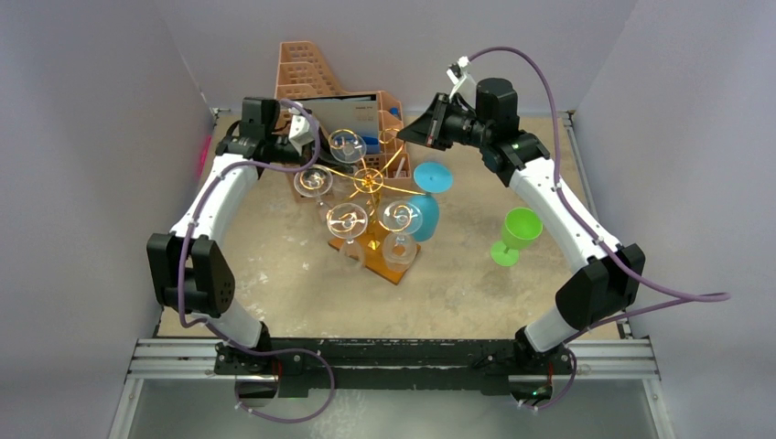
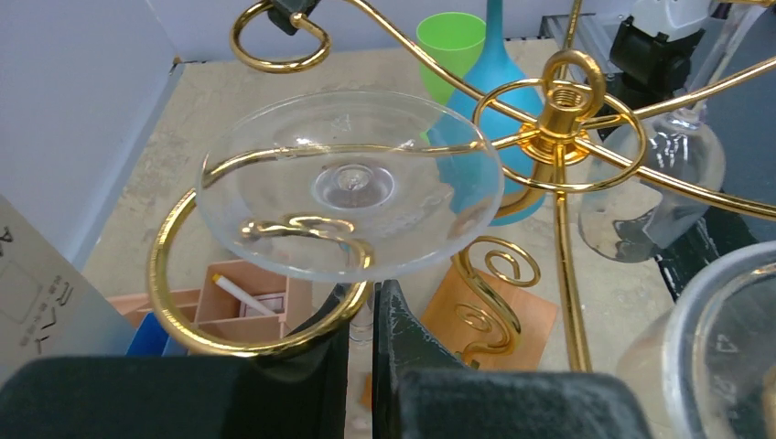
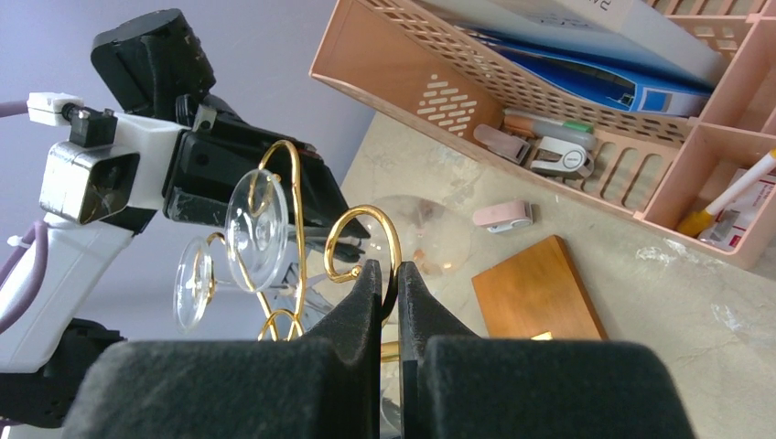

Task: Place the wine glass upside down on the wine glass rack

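Seating wine glass (image 2: 350,187) on rack (image 2: 560,137).
Stem pinched by left pincer (image 2: 364,306), rack wire by right pincer (image 3: 388,279); settle foot flat before release.

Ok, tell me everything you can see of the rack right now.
The rack is gold wire: a central post with a ring on top and curled arms fanning out, on a brown wooden base. It stands upright in front of the orange organizer. Clear glasses hang upside down from several arms. The right gripper is shut on one curl; the left gripper holds a glass whose foot sits on a ring arm.
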### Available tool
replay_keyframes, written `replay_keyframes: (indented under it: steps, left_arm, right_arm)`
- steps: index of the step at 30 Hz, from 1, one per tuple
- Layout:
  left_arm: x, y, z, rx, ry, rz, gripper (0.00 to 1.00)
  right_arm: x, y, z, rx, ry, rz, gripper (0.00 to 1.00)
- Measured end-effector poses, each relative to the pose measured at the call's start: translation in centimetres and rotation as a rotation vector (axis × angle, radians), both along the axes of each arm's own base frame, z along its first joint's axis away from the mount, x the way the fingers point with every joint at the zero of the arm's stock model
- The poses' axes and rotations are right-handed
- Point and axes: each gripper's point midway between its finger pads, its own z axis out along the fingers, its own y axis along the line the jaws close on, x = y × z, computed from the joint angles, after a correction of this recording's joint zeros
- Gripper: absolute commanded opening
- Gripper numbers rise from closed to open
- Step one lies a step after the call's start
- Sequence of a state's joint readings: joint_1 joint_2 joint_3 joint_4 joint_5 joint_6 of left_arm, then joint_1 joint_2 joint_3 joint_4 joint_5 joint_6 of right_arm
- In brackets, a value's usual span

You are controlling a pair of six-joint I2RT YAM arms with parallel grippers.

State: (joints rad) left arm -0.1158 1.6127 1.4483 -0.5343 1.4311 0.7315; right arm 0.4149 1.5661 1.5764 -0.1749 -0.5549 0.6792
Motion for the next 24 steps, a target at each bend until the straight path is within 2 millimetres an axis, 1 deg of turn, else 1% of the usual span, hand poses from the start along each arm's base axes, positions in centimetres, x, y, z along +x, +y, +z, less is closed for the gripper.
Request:
replay_keyframes:
  steps: [7, 19, 24]
  left_arm:
    - [2.1, 0.5, 0.5, 0.024, -0.051, 0.110, 0.00]
    - [3.1, 1.0, 0.8, 0.027, -0.101, 0.208, 0.00]
    - [3.3, 1.5, 1.1, 0.021, -0.131, 0.251, 0.00]
  right_arm:
    - [-0.2, 0.2, 0.1, 0.003, -0.002, 0.012, 0.00]
    - [-0.2, 0.2, 0.1, 0.003, -0.005, 0.009, 0.00]
    - [-0.4, 0.5, 0.2, 0.004, -0.007, 0.017, 0.08]
